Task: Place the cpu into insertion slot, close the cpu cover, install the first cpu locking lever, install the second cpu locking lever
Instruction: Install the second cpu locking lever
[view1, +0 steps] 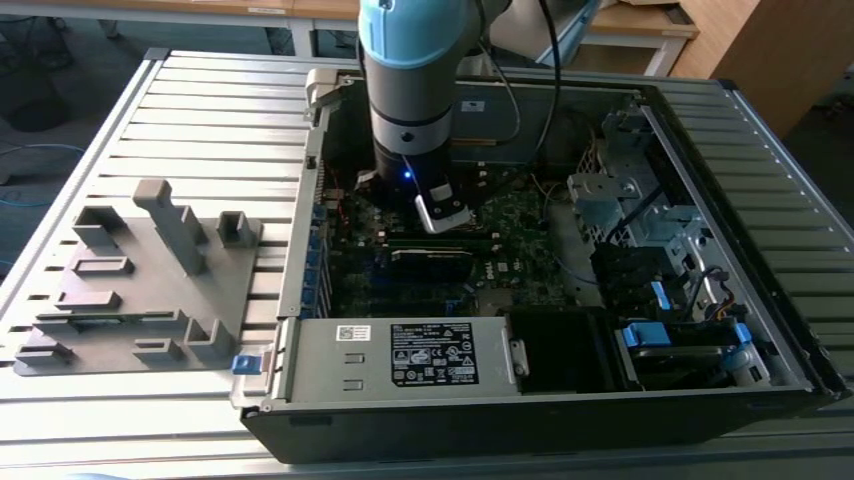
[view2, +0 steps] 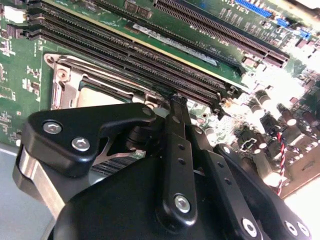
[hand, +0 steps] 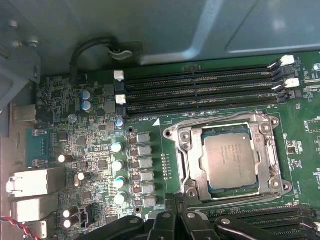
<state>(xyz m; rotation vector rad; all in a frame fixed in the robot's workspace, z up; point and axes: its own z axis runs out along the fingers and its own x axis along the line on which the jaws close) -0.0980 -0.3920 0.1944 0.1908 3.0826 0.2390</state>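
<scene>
We see the cpu (hand: 231, 161) seated in the insertion slot (hand: 175, 135), the cpu cover (hand: 270, 162) apparently closed over it. Our gripper (hand: 172, 220) hovers just beside the socket, jaws seemingly closed and empty; levers need square, gentle pressure.

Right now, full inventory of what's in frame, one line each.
cpu: 1, silver-grey, seated in the insertion slot
insertion slot: 1, silver-rimmed, on the green board
cpu cover: 1, silver frame, down around the cpu
memory slots: several, black, beside the slot
computer case: 1, black, open, on the table
slatted table: 1, grey
fixture tray: 1, grey, at the exterior view's left of the case
arm: 1, grey and blue, reaching into the case
gripper: 1, black, fingertips together beside the slot
</scene>
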